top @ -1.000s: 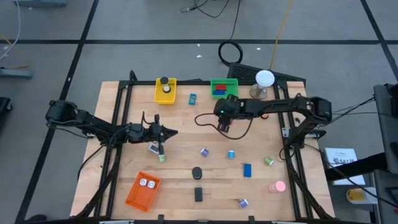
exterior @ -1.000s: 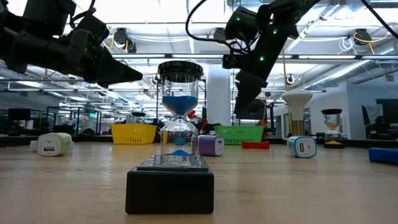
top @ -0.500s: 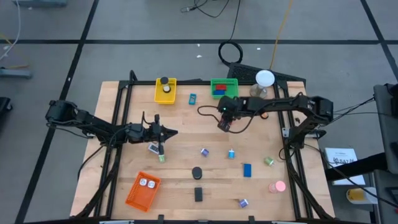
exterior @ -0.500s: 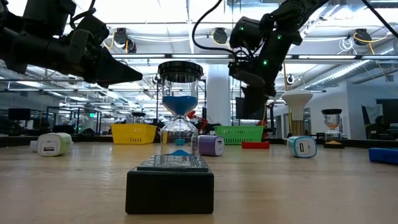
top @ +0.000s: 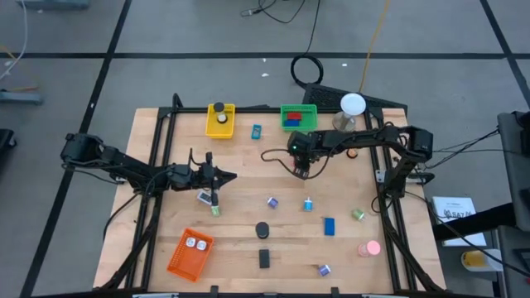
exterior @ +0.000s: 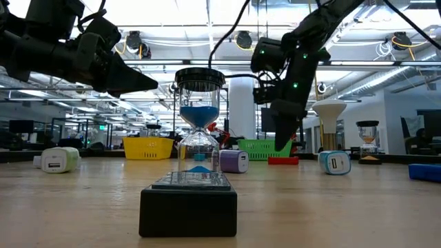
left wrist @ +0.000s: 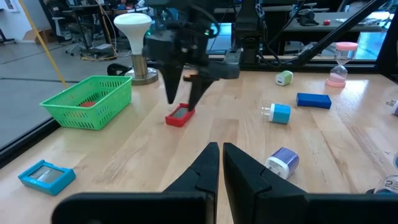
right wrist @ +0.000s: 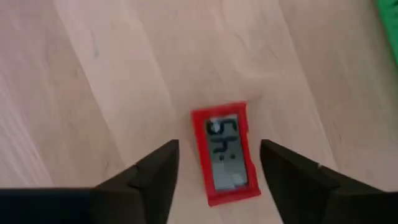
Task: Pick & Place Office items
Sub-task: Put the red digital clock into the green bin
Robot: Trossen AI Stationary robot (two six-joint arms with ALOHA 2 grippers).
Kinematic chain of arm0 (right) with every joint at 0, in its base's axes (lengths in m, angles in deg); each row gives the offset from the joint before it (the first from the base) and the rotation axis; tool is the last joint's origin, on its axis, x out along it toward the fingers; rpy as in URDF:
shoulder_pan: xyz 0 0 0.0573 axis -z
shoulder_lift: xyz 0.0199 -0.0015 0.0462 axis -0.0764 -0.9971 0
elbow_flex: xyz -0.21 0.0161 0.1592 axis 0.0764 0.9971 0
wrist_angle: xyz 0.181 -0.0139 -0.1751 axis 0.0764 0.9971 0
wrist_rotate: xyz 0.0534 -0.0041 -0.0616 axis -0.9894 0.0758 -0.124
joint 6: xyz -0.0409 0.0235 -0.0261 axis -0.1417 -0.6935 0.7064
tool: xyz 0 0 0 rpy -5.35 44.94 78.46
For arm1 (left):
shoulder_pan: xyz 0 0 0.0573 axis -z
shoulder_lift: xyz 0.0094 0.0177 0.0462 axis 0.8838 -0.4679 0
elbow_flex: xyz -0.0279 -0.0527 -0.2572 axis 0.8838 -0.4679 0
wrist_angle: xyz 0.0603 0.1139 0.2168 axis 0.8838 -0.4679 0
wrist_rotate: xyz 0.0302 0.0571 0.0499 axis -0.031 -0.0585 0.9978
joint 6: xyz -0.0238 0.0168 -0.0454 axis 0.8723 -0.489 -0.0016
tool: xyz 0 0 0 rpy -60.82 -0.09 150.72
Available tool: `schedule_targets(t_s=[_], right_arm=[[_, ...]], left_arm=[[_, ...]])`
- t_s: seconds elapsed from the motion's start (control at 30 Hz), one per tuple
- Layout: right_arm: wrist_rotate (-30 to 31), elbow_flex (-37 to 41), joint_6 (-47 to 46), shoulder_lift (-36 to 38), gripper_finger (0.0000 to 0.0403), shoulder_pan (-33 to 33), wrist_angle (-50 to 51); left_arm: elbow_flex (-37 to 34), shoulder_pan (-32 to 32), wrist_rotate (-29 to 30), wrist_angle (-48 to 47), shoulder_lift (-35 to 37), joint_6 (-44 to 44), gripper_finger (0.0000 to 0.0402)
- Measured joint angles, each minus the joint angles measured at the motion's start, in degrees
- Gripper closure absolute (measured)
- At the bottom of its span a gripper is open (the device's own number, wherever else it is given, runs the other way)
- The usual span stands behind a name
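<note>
We see two dark arms, black cables looping off the right arm (top: 356, 142), green lights glowing near its wrist, tapered black fingers (right wrist: 152, 171).

We see the right gripper (right wrist: 214, 165) now lower than 1 second ago, fingers spread astride the red timer (right wrist: 225, 152), near the green basket's (top: 299, 117) 6 o'clock.

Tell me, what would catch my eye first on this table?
Probably the right gripper, poised with its fingers open straight over a small red timer with a digital display lying flat on the wood beside the green basket. Next, the blue-sand hourglass standing upright near the table's front edge. The left gripper waits shut over the left half of the table.
</note>
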Motion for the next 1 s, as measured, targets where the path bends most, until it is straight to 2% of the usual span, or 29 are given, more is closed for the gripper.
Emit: schedule_targets(t_s=[0.1, 0.2, 0.77, 1.0], right_arm=[[-0.3, -0.1, 2.0, -0.6, 0.0159, 0.0, -0.5], [-0.1, -0.1, 3.1, -1.7, 0.0159, 0.1, -0.5], [-1.7, -0.1, 4.3, -3.0, 0.0226, 2.2, 1.0], [-1.7, 0.0, 4.0, -3.0, 0.021, 2.2, 1.1]], left_arm=[[0.0, 0.0, 0.0, 0.0, 0.0, 0.0, 0.0376], [0.0, 0.0, 0.0, 0.0, 0.0, 0.0, 0.0376], [0.0, 0.0, 0.0, 0.0, 0.0, 0.0, 0.0376], [0.0, 0.0, 0.0, 0.0, 0.0, 0.0, 0.0376]])
